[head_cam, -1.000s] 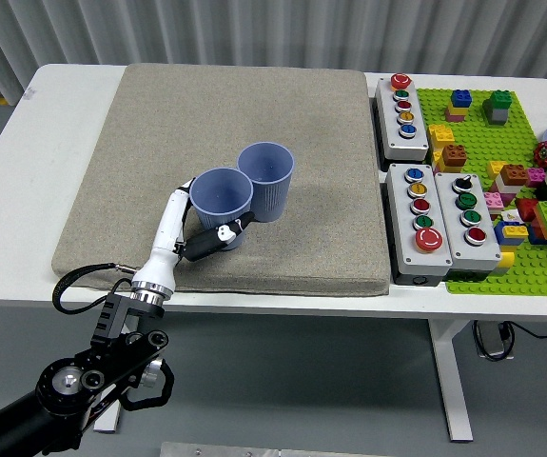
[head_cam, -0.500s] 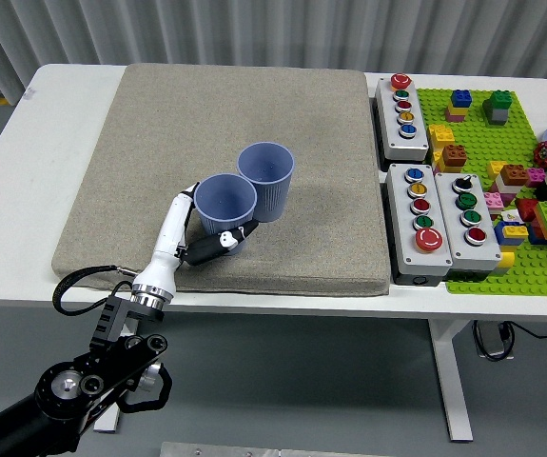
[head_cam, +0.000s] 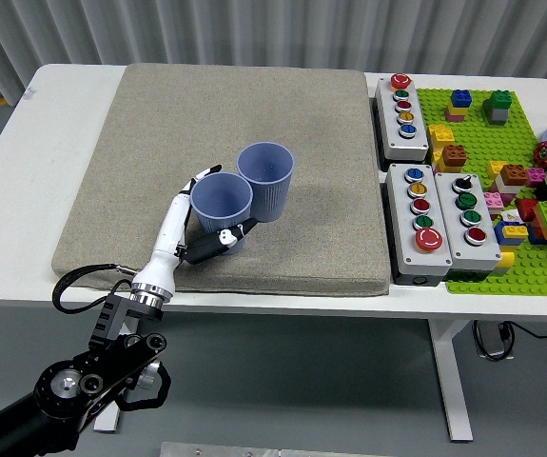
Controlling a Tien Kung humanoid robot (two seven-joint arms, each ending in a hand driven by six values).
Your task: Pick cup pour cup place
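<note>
Fingers of the left robot hand (head_cam: 200, 221) are opening around the near cup (head_cam: 222, 202).

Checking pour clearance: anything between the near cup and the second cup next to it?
Nothing visible. The left robot hand is opening around the near cup, which sits directly beside the far cup on the grey mat; their rims look to touch or nearly so. The button boxes stand well off to the right.
</note>
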